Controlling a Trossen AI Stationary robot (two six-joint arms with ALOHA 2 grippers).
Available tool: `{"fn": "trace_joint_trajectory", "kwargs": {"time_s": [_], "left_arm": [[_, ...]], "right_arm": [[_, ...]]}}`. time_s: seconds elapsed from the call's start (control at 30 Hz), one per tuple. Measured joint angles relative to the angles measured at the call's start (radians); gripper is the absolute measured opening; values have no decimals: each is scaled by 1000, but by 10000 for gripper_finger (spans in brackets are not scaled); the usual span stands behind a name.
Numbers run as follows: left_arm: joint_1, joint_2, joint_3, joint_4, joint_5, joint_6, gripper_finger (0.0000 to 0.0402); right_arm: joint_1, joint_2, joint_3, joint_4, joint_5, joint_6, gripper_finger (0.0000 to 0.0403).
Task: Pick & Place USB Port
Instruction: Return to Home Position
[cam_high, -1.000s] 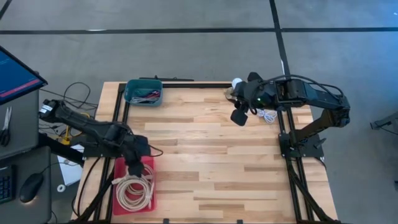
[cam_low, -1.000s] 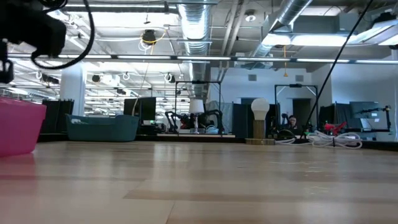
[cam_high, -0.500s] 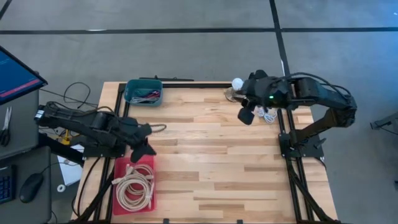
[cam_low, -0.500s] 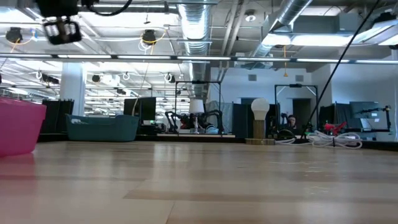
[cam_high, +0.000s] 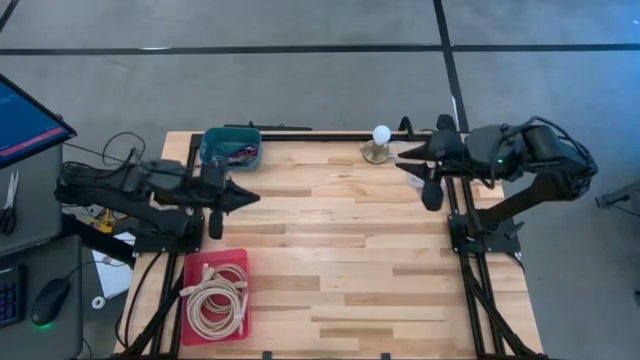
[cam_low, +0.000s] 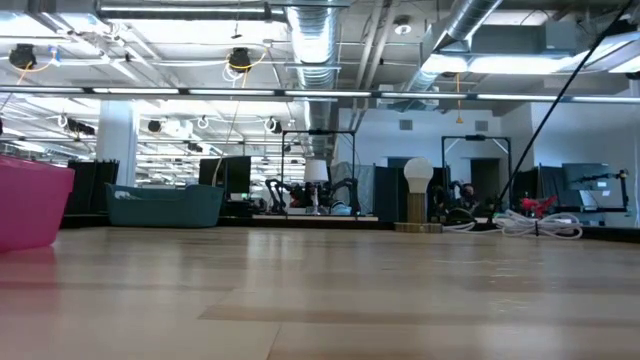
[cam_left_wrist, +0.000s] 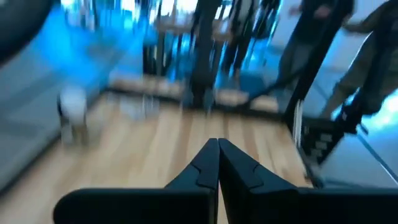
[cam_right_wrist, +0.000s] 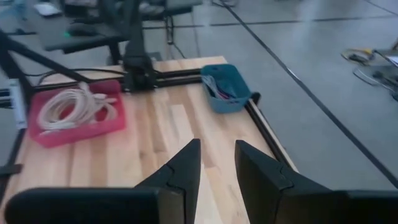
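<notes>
the left arm (cam_high: 130, 185) lies folded along the left edge of the desk (cam_high: 330, 260), toward the far left corner, its forearm pointing in across the desk. the left gripper (cam_high: 250, 197) hangs just inside that edge, its two fingers (cam_left_wrist: 199, 171) pressed together to a single point. the right arm (cam_high: 530, 165) is folded at the right edge near the far right corner, elbow out beyond the desk. the right gripper (cam_high: 403, 158) points inward, its fingers (cam_right_wrist: 180, 168) parted with a clear gap between them.
</notes>
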Motion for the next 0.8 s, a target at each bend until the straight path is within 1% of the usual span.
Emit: {"fn": "trace_joint_trajectory", "kwargs": {"time_s": [0.1, 0.2, 0.27, 0.4, 0.57, 0.67, 0.73, 0.8], "left_arm": [[0, -11, 3, 122, 0, 114, 4], [0, -29, 3, 173, 0, 166, 5], [0, -44, 3, 178, -1, 166, 8], [0, -66, 3, 182, -7, 136, 13], [0, -77, 3, 215, -7, 129, 8], [0, -74, 3, 252, -7, 91, 6], [0, -74, 3, 296, -7, 112, 6], [0, -75, 3, 327, -8, 168, 9]], "right_arm": [[44, 1, 0, 7, 0, -16, 91], [85, 1, -1, 7, -1, -26, 91], [104, 1, -1, 7, -1, -25, 91], [131, 10, -1, 6, 21, 30, 91], [130, 17, -1, 4, 7, 48, 91], [130, 22, -2, 8, 6, 68, 91], [128, 24, -1, 17, 4, 61, 91], [125, 24, 0, -7, -5, 17, 91]]}}
